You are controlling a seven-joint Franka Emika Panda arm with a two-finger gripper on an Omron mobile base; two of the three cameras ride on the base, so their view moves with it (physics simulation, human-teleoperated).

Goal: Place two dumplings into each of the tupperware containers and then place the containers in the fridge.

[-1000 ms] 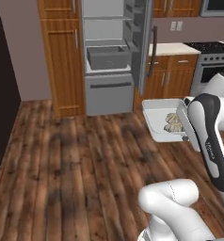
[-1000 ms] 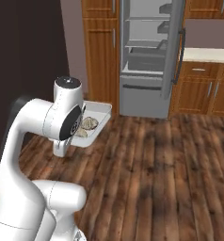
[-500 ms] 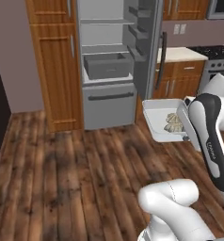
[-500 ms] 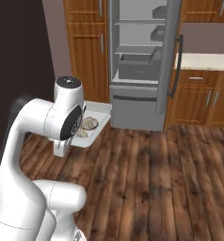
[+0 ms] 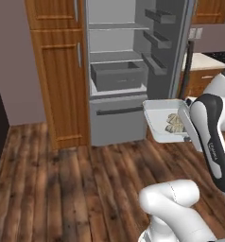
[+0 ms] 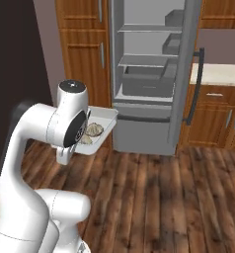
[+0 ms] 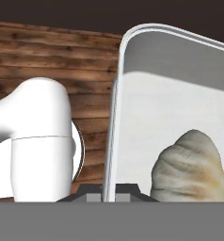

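Base driven closer: open fridge point(image 5: 116, 75) looms larger than second ago; pincer point(image 7: 109, 190) clamped on tupperware container point(image 5: 159, 119) rim, dumplings point(image 5: 175, 124) inside; shelving next

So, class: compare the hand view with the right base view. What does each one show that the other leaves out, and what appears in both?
Hand view alone: the pleats of a dumpling up close, and the gripper shut on the tupperware container's rim.

Right base view alone: the open fridge with its glass shelves and grey drawer, the wooden cabinets, and a pale countertop.

Both: the container with dumplings, carried above the wooden floor.
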